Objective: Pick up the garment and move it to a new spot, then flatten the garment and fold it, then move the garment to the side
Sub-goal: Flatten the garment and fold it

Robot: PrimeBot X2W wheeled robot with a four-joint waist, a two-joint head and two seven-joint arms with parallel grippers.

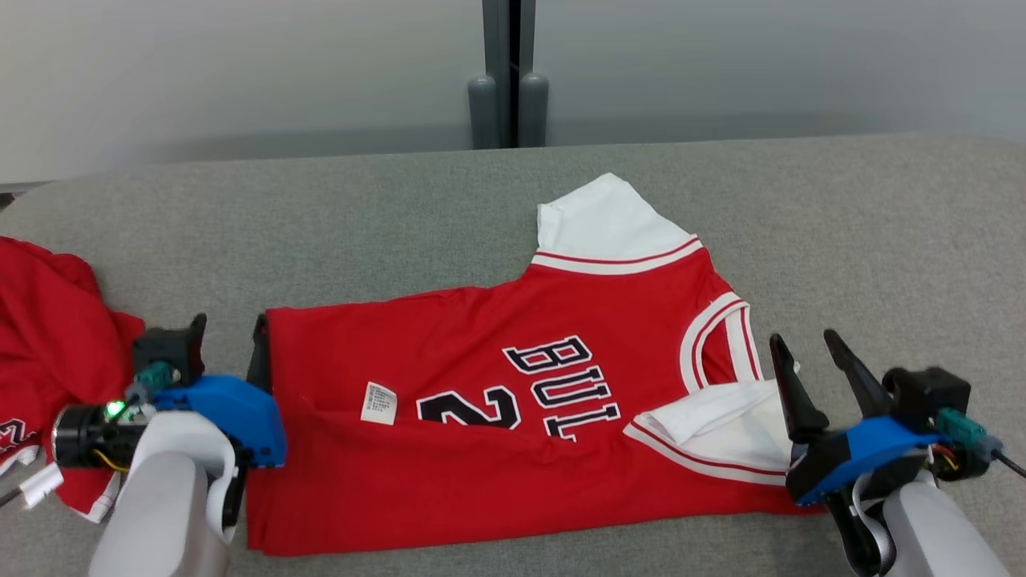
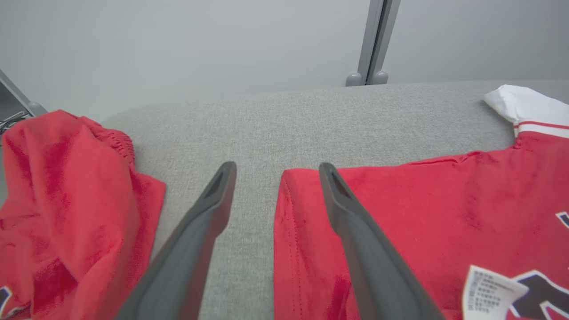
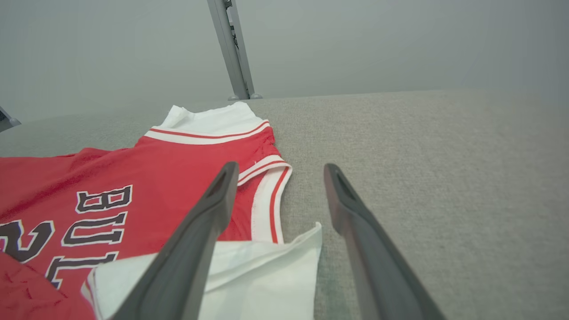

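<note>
The garment (image 1: 481, 336) is a red jersey with white sleeves and dark lettering. It lies across the grey table (image 1: 321, 224), its near half folded up over the front so a white label shows. My left gripper (image 1: 228, 336) stands open at the hem's far corner. In the left wrist view one finger of the left gripper (image 2: 278, 168) is over the red garment (image 2: 422, 200), the other over bare table. My right gripper (image 1: 802, 338) is open at the collar end, beside the folded white sleeve (image 1: 721, 421). The right wrist view shows the right gripper (image 3: 281, 168) holding nothing, one finger over the garment (image 3: 155, 164).
A second red garment (image 1: 48, 336) lies crumpled at the table's left edge, close to my left arm, and shows as a heap (image 2: 53, 186) in the left wrist view. A grey post (image 1: 509, 80) stands behind the table against a pale wall. Bare table stretches behind and right of the jersey.
</note>
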